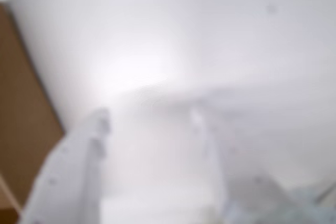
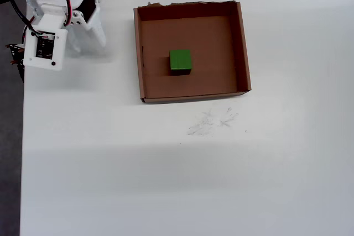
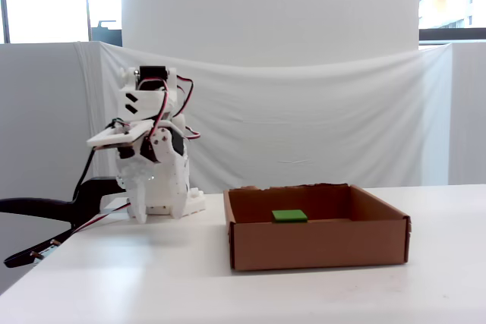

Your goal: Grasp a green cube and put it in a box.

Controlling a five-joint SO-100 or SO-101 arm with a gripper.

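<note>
The green cube point(image 2: 180, 61) rests near the middle of the cardboard box point(image 2: 241, 48) on the white tabletop point(image 2: 166, 169), the task seemingly complete. At upper left of the overhead view, the end effector point(image 1: 149, 116) is parted and empty.

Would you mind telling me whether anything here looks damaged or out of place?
Only small things: the box has a ragged top edge in the overhead view, and faint scribble marks stain the table just below it. The green cube sits squarely inside.
</note>
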